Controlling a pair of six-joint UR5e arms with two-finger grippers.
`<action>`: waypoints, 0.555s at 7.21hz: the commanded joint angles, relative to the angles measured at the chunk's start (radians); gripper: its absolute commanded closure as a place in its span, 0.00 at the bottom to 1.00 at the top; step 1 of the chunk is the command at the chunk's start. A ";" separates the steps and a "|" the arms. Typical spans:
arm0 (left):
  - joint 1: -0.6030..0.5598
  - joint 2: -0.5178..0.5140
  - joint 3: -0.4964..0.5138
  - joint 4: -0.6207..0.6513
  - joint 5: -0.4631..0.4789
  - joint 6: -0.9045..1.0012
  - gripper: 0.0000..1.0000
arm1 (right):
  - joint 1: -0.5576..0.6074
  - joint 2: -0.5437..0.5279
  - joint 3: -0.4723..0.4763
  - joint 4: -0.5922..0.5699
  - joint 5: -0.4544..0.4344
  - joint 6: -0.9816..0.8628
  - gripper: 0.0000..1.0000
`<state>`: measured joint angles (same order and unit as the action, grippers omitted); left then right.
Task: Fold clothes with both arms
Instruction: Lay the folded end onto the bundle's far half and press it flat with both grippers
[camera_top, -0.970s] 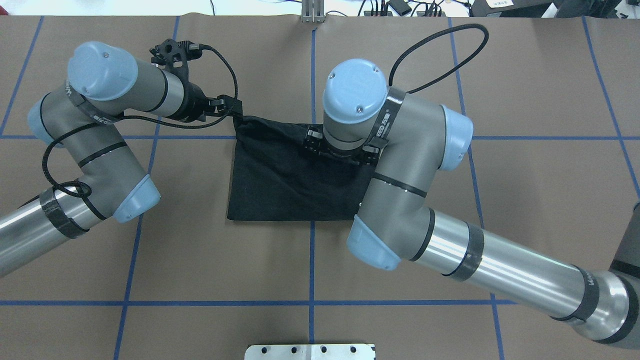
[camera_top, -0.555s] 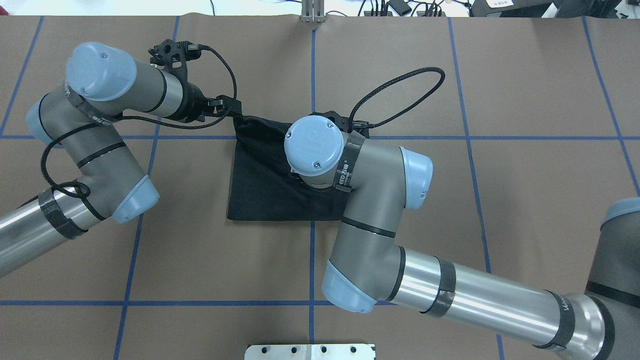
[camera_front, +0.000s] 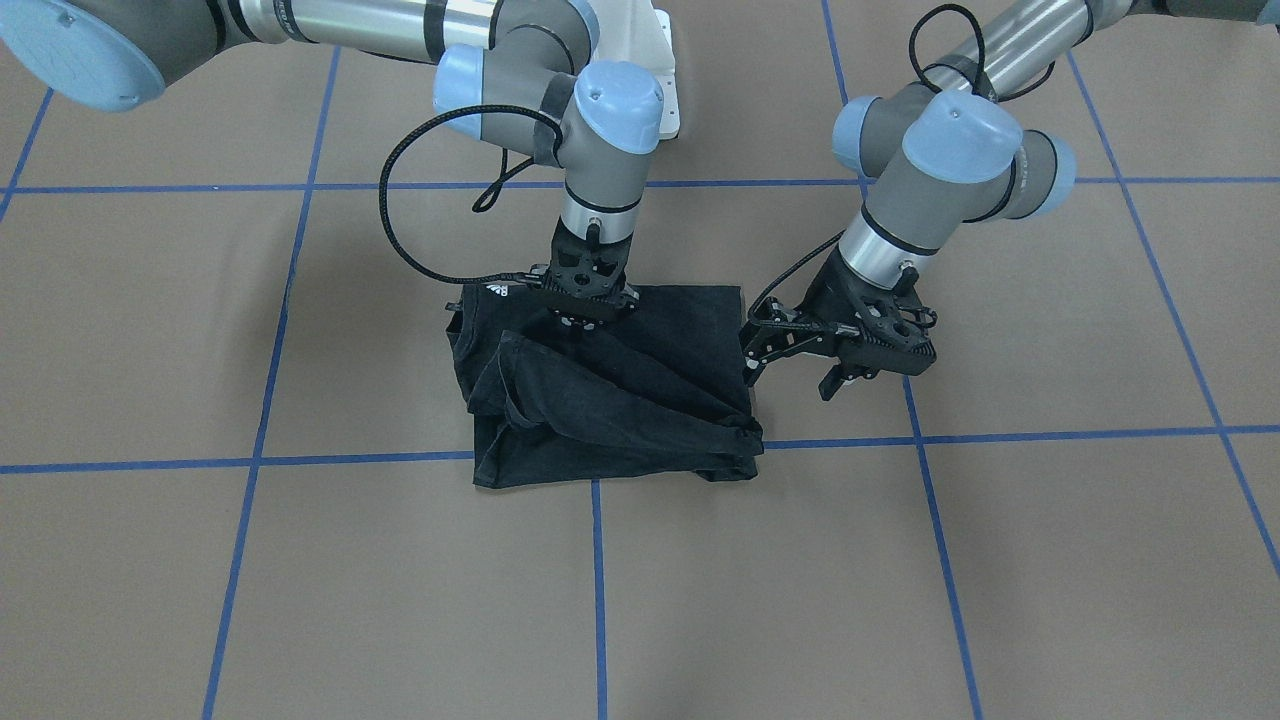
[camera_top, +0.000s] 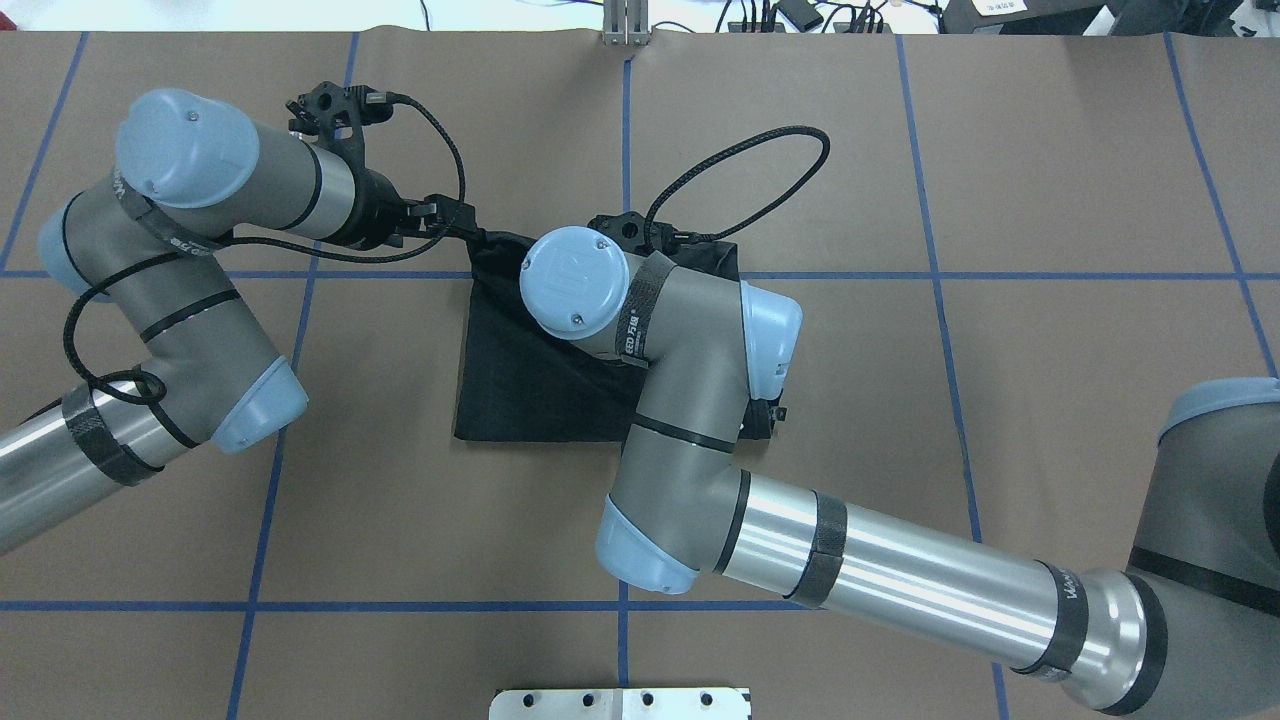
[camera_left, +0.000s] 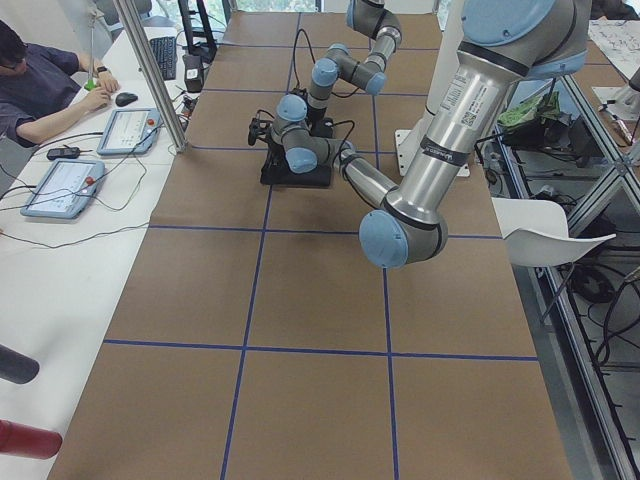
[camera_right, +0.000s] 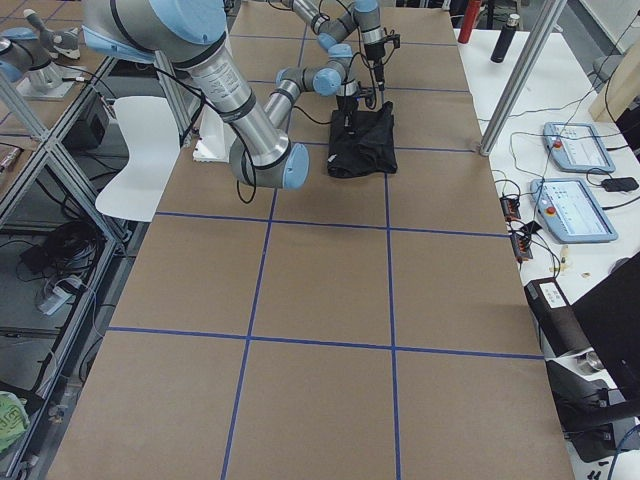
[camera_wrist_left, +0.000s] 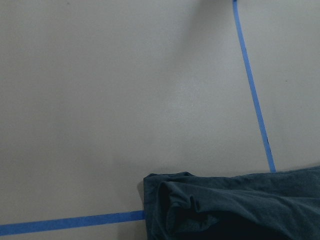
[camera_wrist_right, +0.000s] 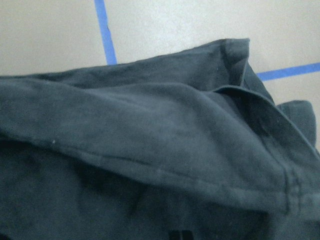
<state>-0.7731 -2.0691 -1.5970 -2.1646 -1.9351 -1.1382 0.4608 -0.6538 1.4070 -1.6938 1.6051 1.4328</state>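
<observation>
At centre of the front-facing view, the black t-shirt lies part-folded on the counter, its lower edge crossing a blue tape line. The right tool is shut just above the shirt. The left tool, seemingly spread, sits just beside the shirt's right-of-frame edge. Brown counter stretches wide all round.

Only legible mark was the embossed UR logo on the blue joint cap of the right arm. Print on its black strap was too small to read. Same for the white collar logo on the t-shirt.
</observation>
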 joint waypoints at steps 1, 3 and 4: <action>-0.002 0.001 -0.012 0.002 -0.024 0.000 0.00 | 0.051 0.002 -0.119 0.136 -0.019 -0.003 1.00; -0.002 0.023 -0.041 0.002 -0.025 0.000 0.00 | 0.148 0.003 -0.195 0.161 -0.019 -0.099 1.00; -0.002 0.023 -0.050 0.006 -0.025 0.000 0.00 | 0.203 0.023 -0.265 0.205 -0.013 -0.147 1.00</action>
<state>-0.7746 -2.0521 -1.6327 -2.1618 -1.9590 -1.1382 0.5986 -0.6458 1.2196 -1.5298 1.5877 1.3454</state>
